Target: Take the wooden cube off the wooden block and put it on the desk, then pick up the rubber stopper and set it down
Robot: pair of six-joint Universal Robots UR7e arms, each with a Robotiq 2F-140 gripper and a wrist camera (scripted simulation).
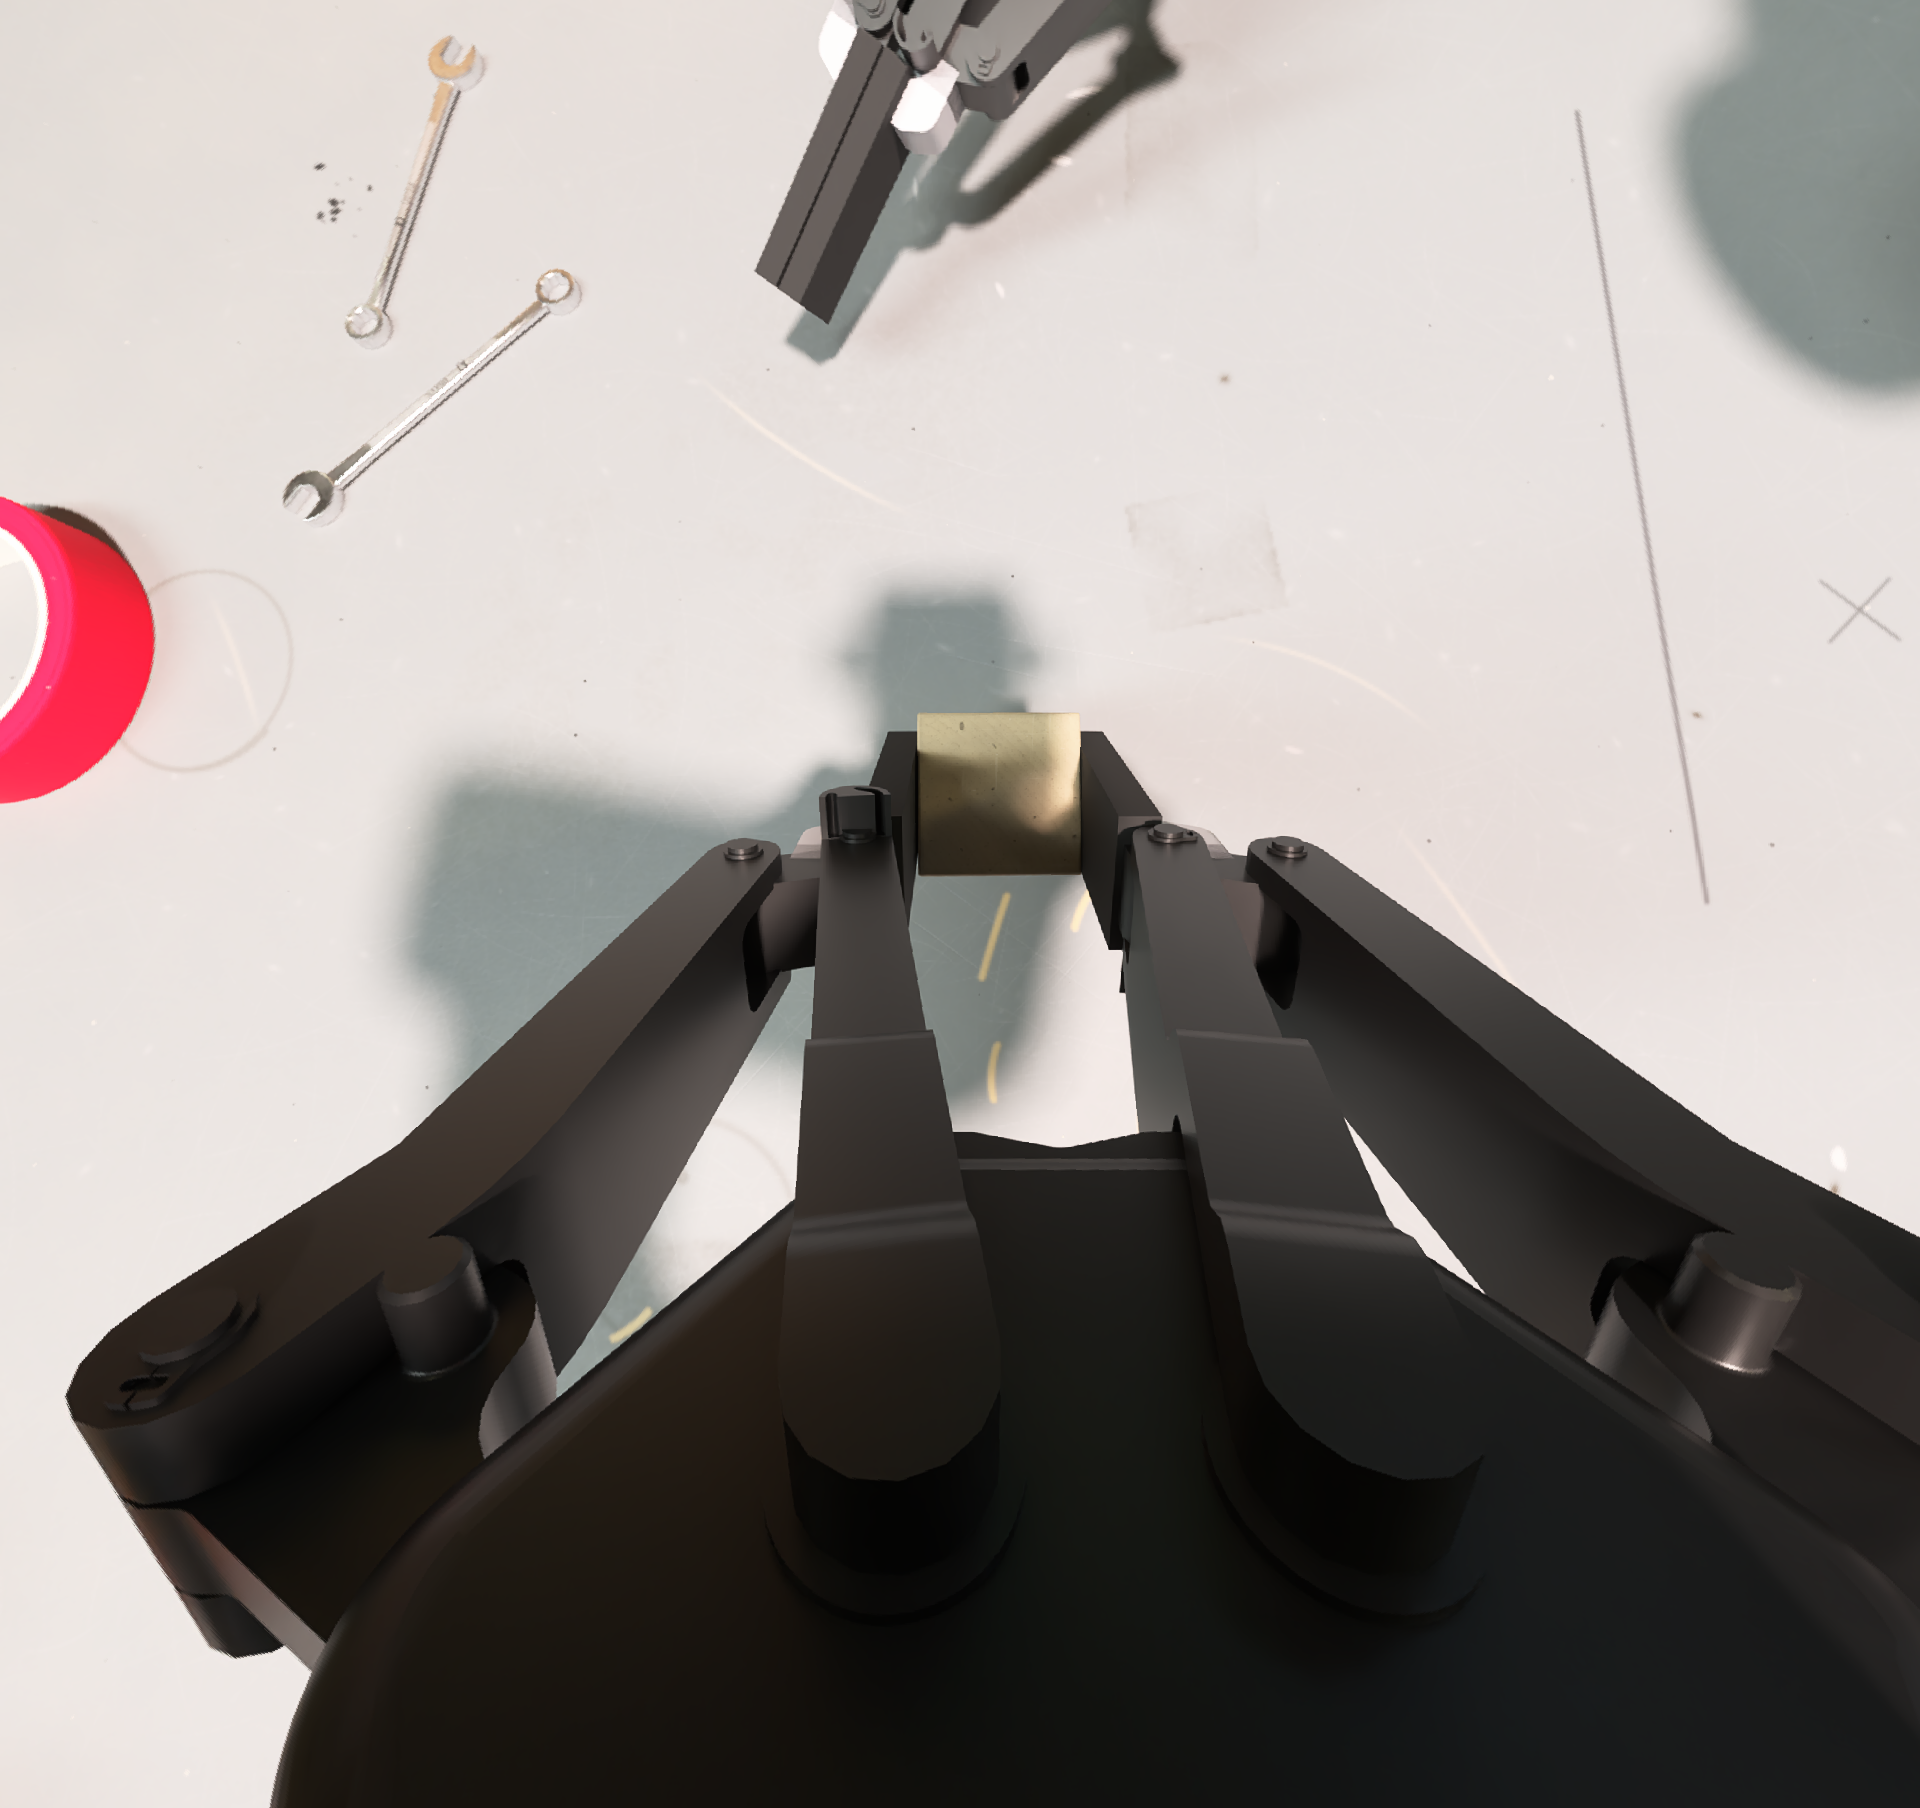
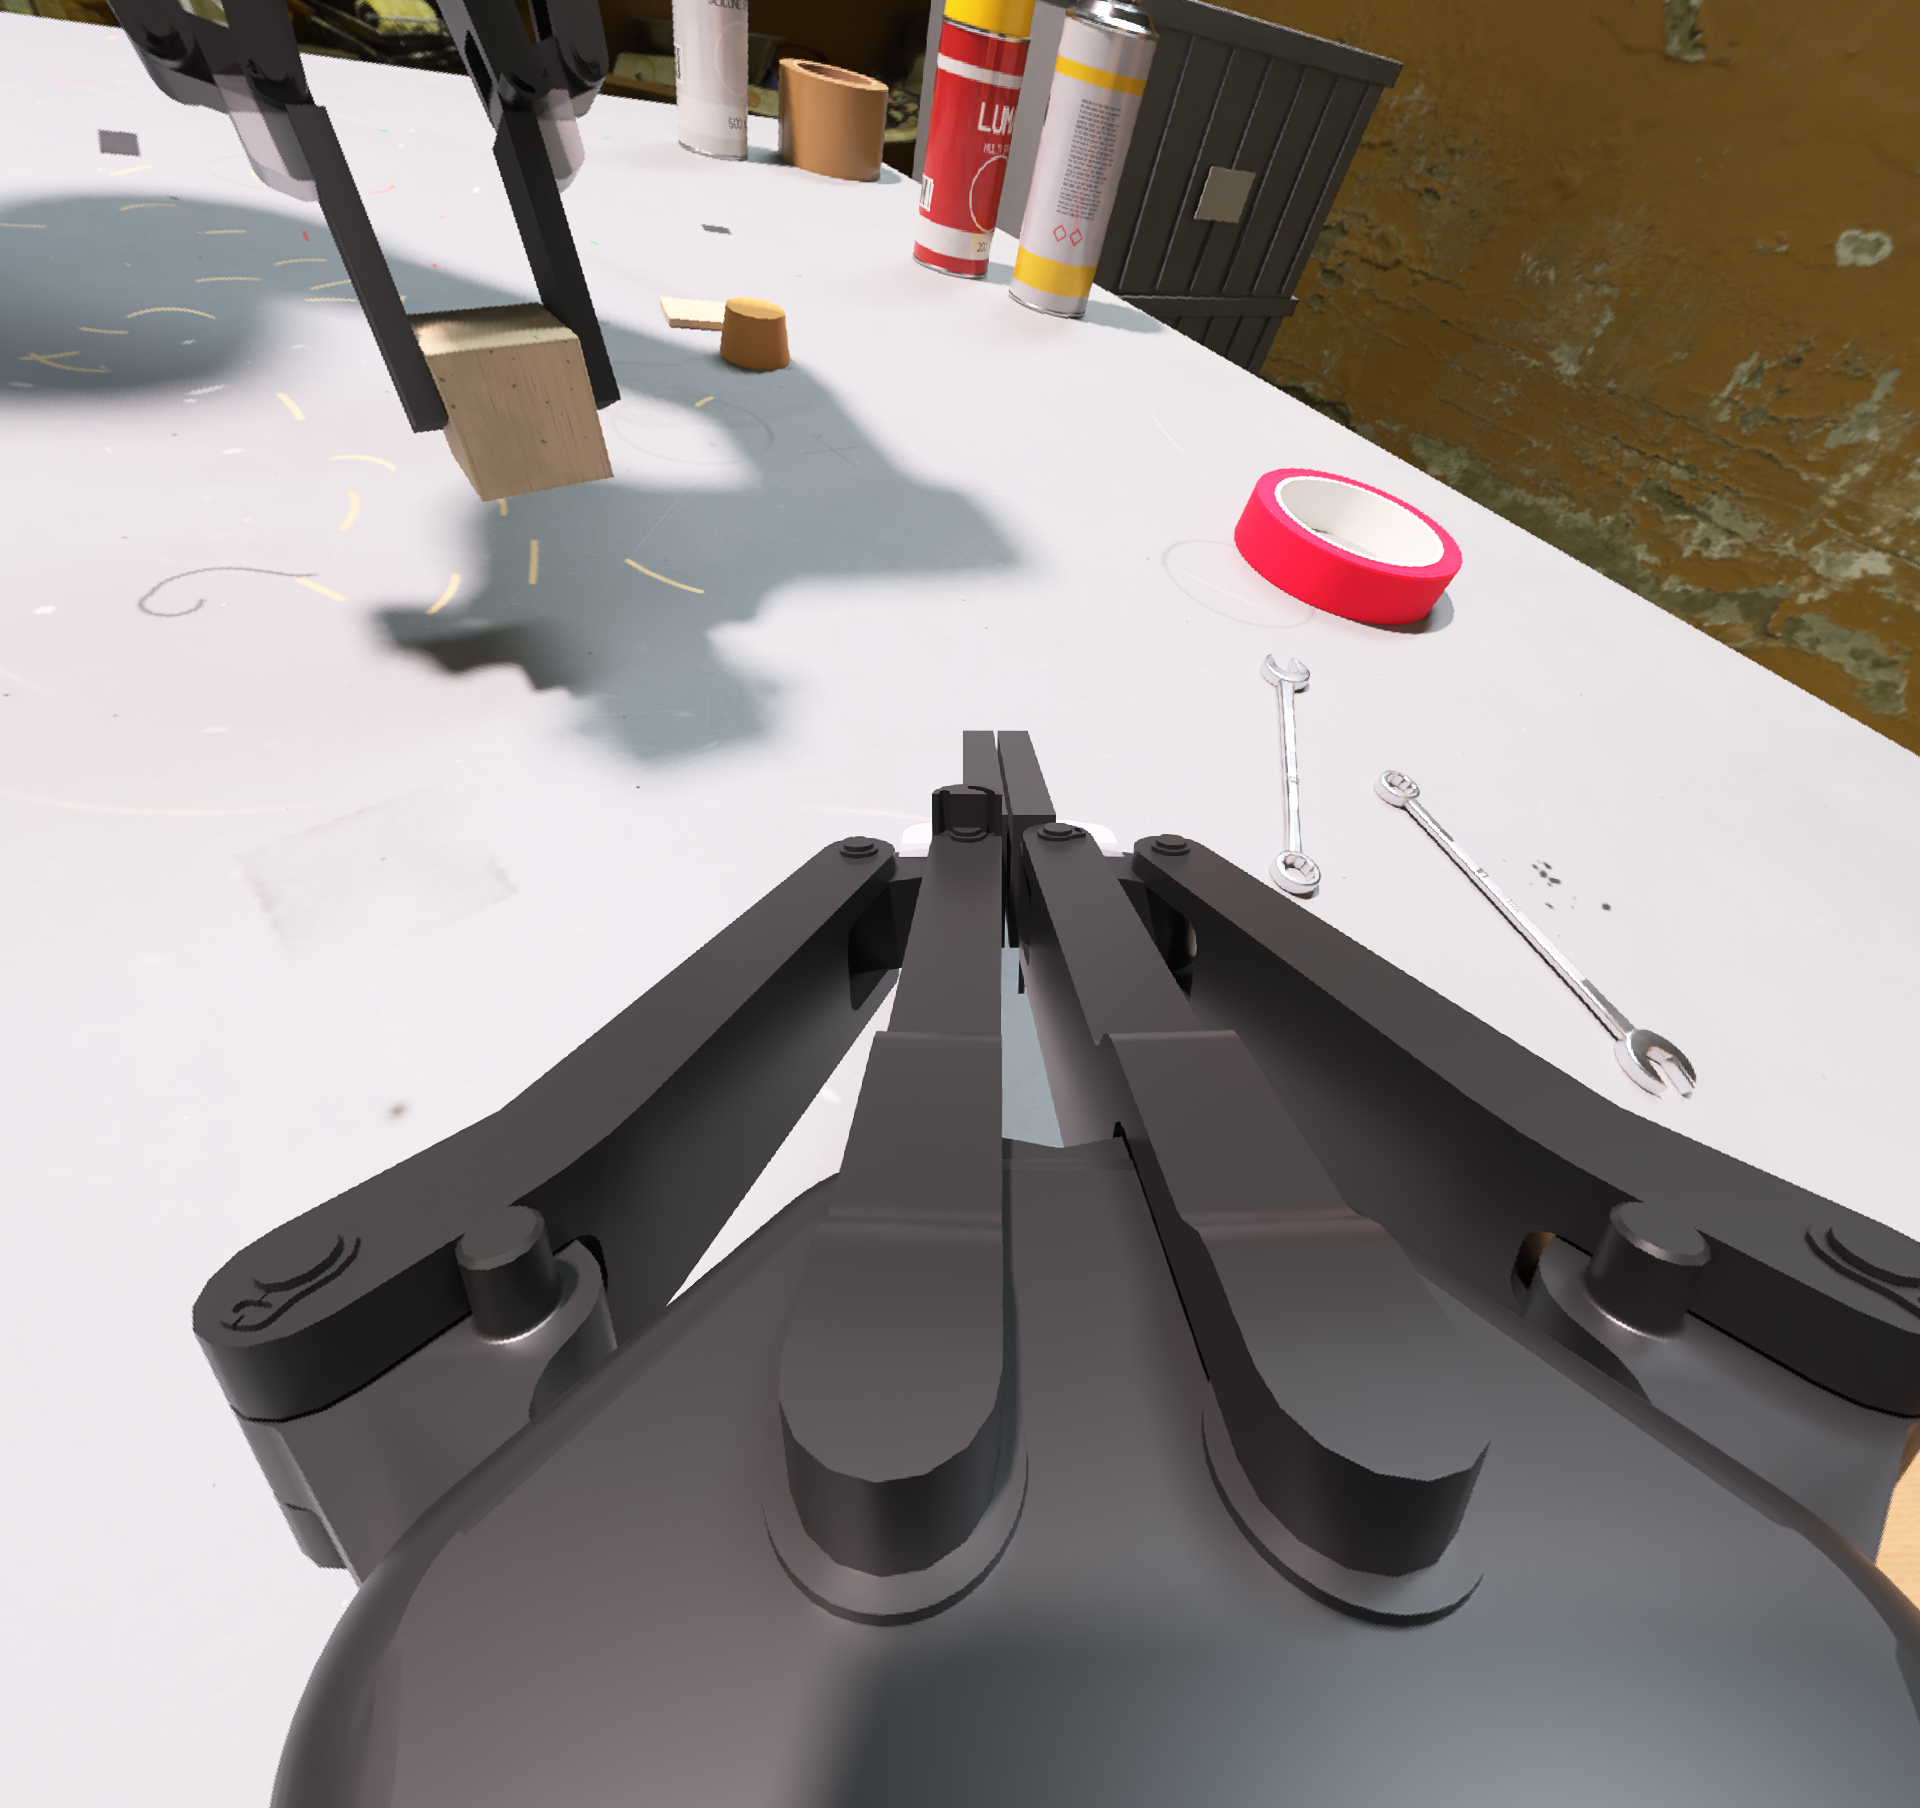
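My left gripper [image 1: 997,756] is shut on the wooden cube [image 1: 997,792], a pale cube held between both fingers. In the right wrist view the left gripper [image 2: 514,408] holds the cube [image 2: 525,408] tilted, a little above the white desk [image 2: 935,615], with its shadow below. The brown rubber stopper [image 2: 755,333] stands on the desk behind it, next to a thin flat wooden block [image 2: 691,311]. My right gripper [image 2: 995,750] is shut and empty, low over the desk; it also shows in the left wrist view [image 1: 821,283].
A red tape roll [image 2: 1348,545] [image 1: 73,646] and two wrenches [image 2: 1291,771] [image 2: 1538,937] lie to the right gripper's right. Spray cans [image 2: 977,106] [image 2: 1086,148], a white tube [image 2: 710,23], a brown cup [image 2: 831,117] and a dark crate [image 2: 1236,179] line the far edge.
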